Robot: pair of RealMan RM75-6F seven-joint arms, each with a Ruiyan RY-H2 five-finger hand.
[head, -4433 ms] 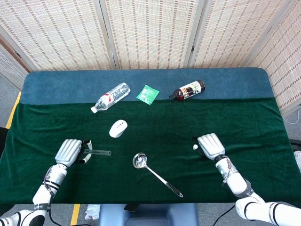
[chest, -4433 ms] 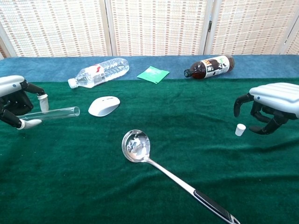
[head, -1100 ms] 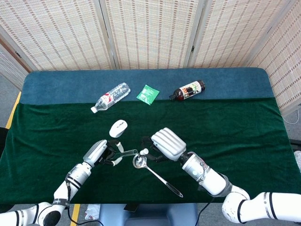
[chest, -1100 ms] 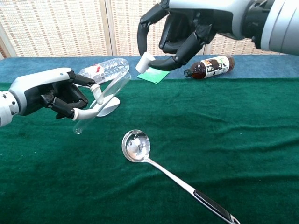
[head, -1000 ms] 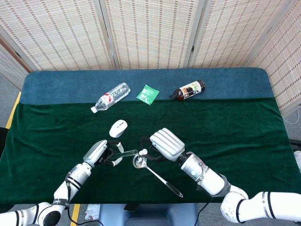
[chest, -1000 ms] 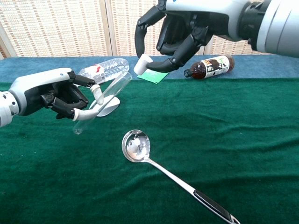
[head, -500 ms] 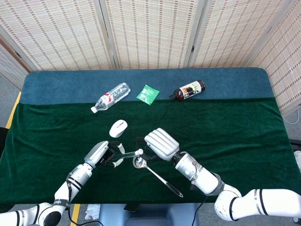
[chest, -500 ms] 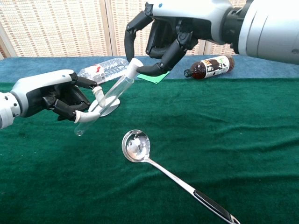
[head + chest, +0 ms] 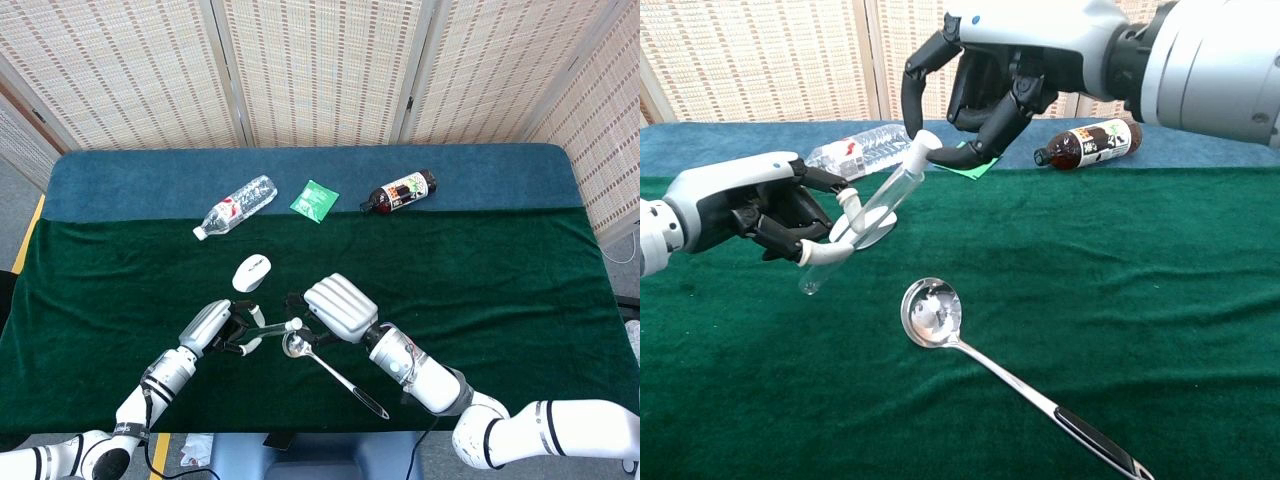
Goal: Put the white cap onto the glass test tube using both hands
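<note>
Head view: left hand point(image 9: 208, 326) is gripping the tube point(image 9: 268, 327) above the desk point(image 9: 520, 280), near its 6 o'clock edge. Right hand point(image 9: 338, 308) is pinching the cap point(image 9: 293, 323) at the tube's 3 o'clock end. Ladle point(image 9: 330, 372) is lying just below them. Mouse point(image 9: 251, 272) is sitting at 12 o'clock of the left hand.

Chest view: left hand point(image 9: 740, 208) fingers are clamping on the tube point(image 9: 865, 228), which is tilting up toward 1 o'clock. Cap point(image 9: 923, 146) is touching the tube's upper end, pinched between right hand point(image 9: 990, 75) fingers point(image 9: 962, 153). Ladle point(image 9: 990, 372) is lying on the desk point(image 9: 1200, 280) at 5 o'clock of the tube. Mouse point(image 9: 875, 225) is sitting behind the tube.
</note>
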